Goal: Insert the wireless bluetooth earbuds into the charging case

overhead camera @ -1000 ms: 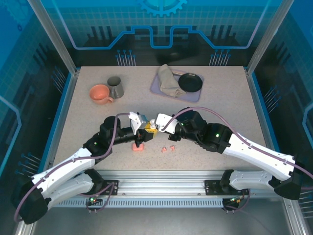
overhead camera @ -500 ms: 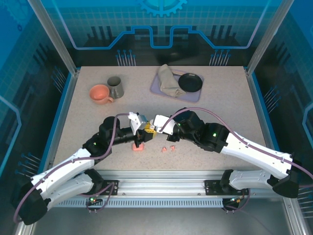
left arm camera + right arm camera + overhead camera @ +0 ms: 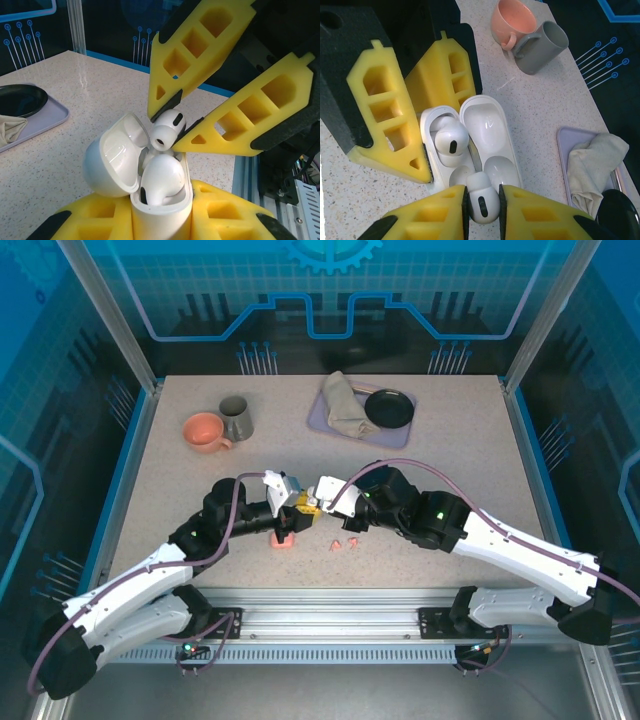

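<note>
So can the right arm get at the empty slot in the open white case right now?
Probably yes. The lid stands open, the left gripper holds the case, and the empty slot beside the seated earbud lies uncovered just ahead of the right gripper, shut on the second earbud.

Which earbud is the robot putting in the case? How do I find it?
Find the middle front of the table, where both arms meet over an open white case gripped by the left fingers. The earbud is the white one pinched between the yellow right fingers at the case's opening. Its twin sits inside, and the pink ones lie loose on the table.
</note>
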`<state>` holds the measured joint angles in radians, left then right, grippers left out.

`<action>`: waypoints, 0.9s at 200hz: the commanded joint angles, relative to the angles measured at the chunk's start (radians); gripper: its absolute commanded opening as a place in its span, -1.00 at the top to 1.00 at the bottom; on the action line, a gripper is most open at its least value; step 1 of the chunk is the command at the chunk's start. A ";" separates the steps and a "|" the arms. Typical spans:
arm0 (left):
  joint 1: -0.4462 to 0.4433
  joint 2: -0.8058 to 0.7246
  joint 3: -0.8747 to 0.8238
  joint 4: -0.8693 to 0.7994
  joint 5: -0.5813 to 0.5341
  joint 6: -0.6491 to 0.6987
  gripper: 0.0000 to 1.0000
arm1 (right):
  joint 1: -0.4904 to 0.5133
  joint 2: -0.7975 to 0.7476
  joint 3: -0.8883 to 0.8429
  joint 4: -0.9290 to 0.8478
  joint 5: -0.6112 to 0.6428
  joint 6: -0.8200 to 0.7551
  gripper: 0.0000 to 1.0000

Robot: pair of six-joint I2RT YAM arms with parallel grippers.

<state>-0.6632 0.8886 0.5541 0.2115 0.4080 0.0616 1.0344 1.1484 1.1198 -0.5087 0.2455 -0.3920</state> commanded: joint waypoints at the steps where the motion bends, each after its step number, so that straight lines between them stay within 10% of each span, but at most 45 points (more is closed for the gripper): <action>1: -0.006 -0.024 0.014 0.040 0.001 0.026 1.00 | 0.017 -0.013 0.018 -0.031 -0.066 0.026 0.51; 132: -0.005 -0.035 0.001 0.056 -0.002 0.027 1.00 | 0.004 -0.019 0.038 -0.032 -0.100 0.047 0.38; 180: -0.004 -0.036 0.001 0.055 -0.004 0.027 1.00 | -0.013 -0.060 0.069 -0.034 -0.116 0.081 0.02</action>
<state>-0.6632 0.8738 0.5537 0.2199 0.4072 0.0620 1.0332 1.1320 1.1412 -0.5251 0.1574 -0.3424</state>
